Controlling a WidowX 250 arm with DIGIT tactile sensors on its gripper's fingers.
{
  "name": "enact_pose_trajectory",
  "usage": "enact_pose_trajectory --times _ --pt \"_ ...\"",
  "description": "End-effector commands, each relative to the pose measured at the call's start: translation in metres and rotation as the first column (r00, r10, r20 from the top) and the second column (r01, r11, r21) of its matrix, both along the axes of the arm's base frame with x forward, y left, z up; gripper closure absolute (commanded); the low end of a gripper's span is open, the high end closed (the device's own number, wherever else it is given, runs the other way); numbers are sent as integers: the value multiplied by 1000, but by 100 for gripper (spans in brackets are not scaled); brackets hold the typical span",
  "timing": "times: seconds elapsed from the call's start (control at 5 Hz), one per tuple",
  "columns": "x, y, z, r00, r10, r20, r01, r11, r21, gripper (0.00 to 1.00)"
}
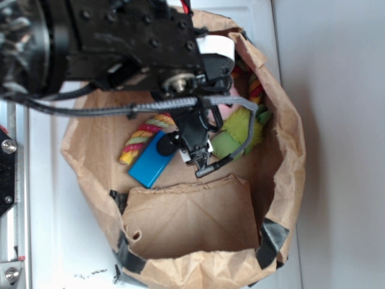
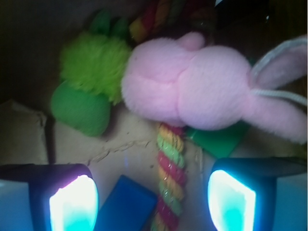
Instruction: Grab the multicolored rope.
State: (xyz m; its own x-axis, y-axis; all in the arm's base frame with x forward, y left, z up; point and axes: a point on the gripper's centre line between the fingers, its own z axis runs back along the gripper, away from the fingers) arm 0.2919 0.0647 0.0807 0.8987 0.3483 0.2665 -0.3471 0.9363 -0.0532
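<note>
Interior of a brown paper bag [image 1: 283, 120] lying on a white surface, seen from outside and from the wrist. The gripper [image 2: 153, 197] hangs over the bag's contents with its two fingers [image 2: 72, 202] spread wide and nothing between them. The multicolored rope [image 2: 169, 178] — a thick twisted cord banded in yellow, pink-red and light green — runs up the middle of the wrist view between the fingers, closer to the right one, then passes under a pink plush rabbit [image 2: 192, 86]; a further length shows above the rabbit. In the exterior view one end of the rope emerges beside a blue block [image 1: 150, 159], which lies just beside the rope on the bag floor. A fuzzy yellow-green plush toy [image 2: 91, 72] sits off to the left, and a green flat piece [image 2: 221, 139] lies under the rabbit's edge. By appearance the rope is light, soft and pliant, with a rough twisted surface that should resist slipping; it will sag and trail when lifted rather than hold its shape. The exposed stretch below the rabbit looks the best place to close on it — taken across its width, clear of the blue block and the rabbit, whose weight on the far part may drag.
</note>
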Motion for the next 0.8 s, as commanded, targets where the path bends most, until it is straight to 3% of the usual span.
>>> enact_pose_trajectory --times 0.0,0.2,0.6 --pt "8 12 0 995 98 1 -98 995 -10 0" --pt "11 12 -6 984 176 -21 -177 983 -51 0" --pt "11 0 -19 976 216 -16 -216 976 -20 0"
